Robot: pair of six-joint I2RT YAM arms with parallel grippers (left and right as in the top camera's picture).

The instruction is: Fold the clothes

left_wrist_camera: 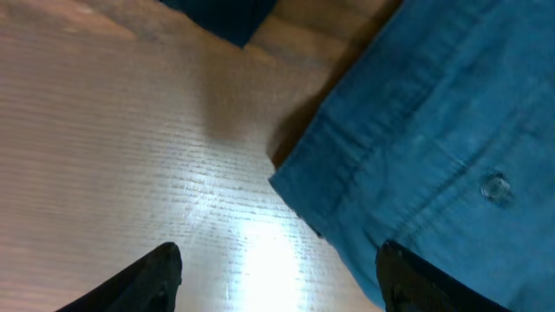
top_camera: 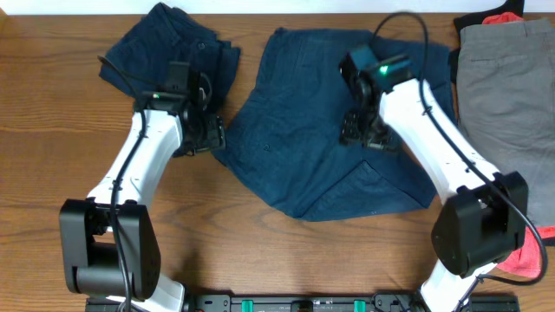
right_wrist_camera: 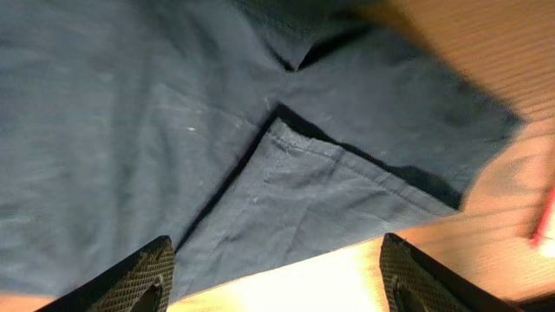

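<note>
A pair of dark navy shorts (top_camera: 303,139) lies spread flat in the middle of the table. My left gripper (top_camera: 206,134) is open and empty at its left edge; the left wrist view shows the navy hem and a button (left_wrist_camera: 495,186) by my right finger, over bare wood (left_wrist_camera: 130,147). My right gripper (top_camera: 368,130) is open and empty above the right part of the shorts; its wrist view shows a folded-over navy leg (right_wrist_camera: 329,191). A second navy pair (top_camera: 169,43) lies bunched at the back left.
A grey pair (top_camera: 507,95) lies at the right edge, with black (top_camera: 486,17) and coral-red fabric (top_camera: 505,16) at the back right corner. More coral-red fabric (top_camera: 531,256) lies at the front right. A black rail (top_camera: 303,303) runs along the front edge.
</note>
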